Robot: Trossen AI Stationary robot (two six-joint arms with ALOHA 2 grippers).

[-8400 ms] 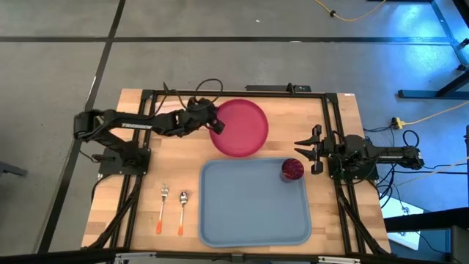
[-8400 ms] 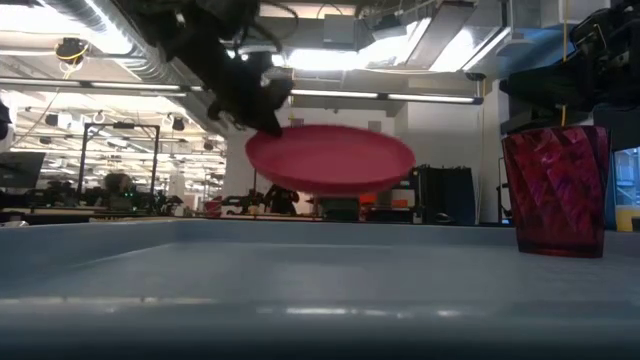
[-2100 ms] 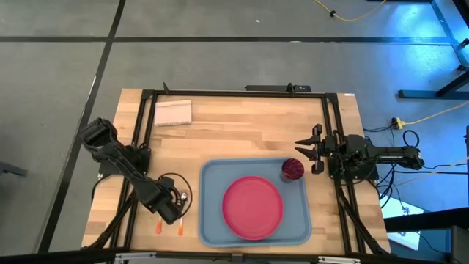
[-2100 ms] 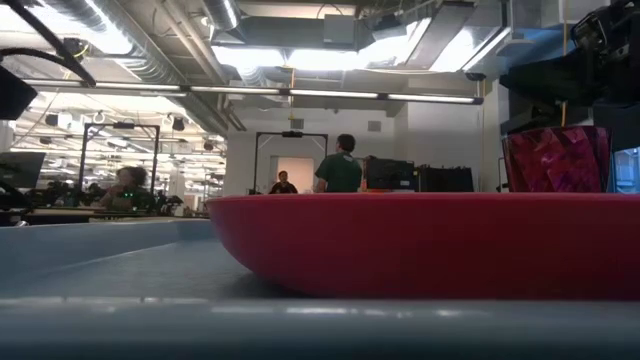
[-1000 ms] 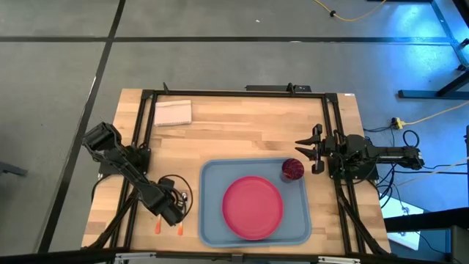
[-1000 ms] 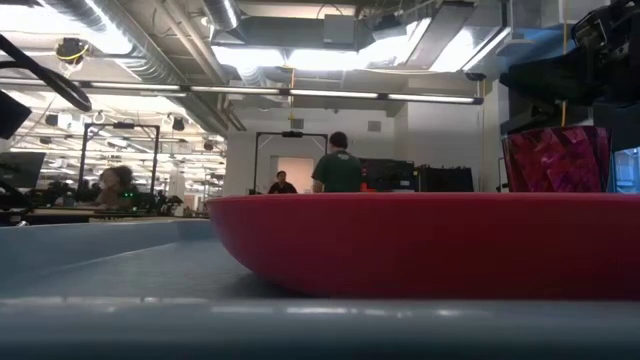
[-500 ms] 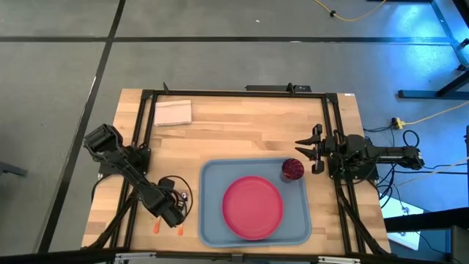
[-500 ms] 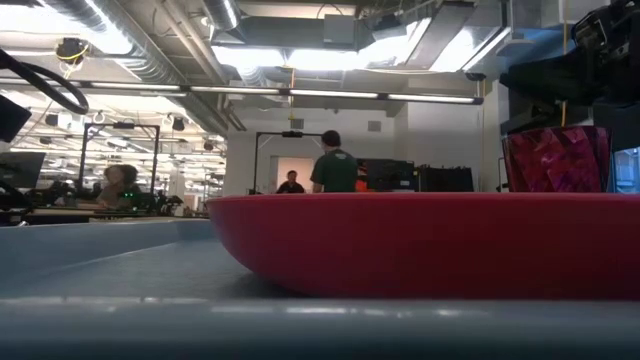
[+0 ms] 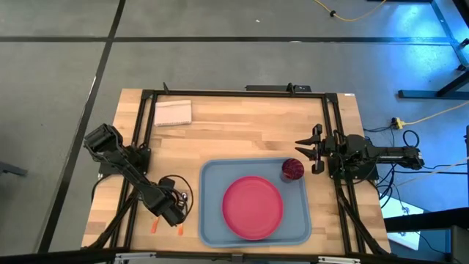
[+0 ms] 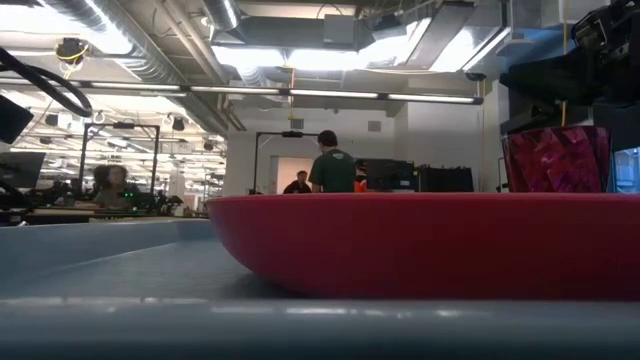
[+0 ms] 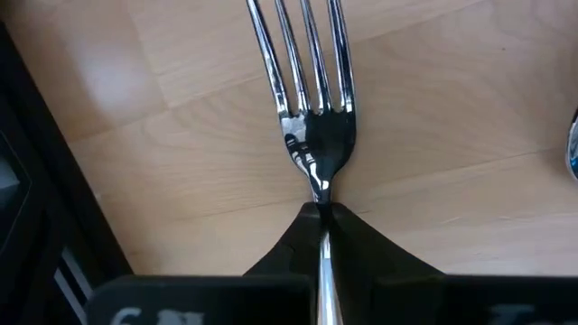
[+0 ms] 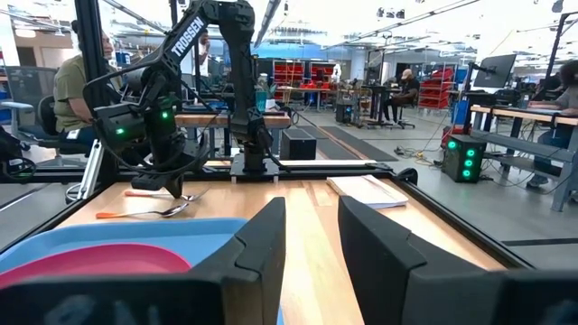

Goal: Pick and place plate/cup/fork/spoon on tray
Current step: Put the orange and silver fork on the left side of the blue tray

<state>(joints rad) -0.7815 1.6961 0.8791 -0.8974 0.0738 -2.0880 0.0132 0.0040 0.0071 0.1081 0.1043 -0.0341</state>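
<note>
My left gripper (image 11: 323, 217) pinches the fork (image 11: 307, 99) at its neck, tines flat on the wood beside the tray (image 9: 212, 213), ready to carry it over; plate (image 9: 253, 207) and cup (image 9: 292, 169) already sit there. My right gripper (image 12: 310, 236) waits, spread.

The tray (image 9: 212, 220) lies at the near middle of the worktop (image 9: 242, 125), with the plate (image 9: 253, 207) in its centre and the cup (image 9: 293, 169) in its far right corner. Left of the tray lie the fork (image 11: 307, 99) and the spoon (image 12: 167, 210), side by side. A napkin (image 9: 173, 113) sits at the far left
</note>
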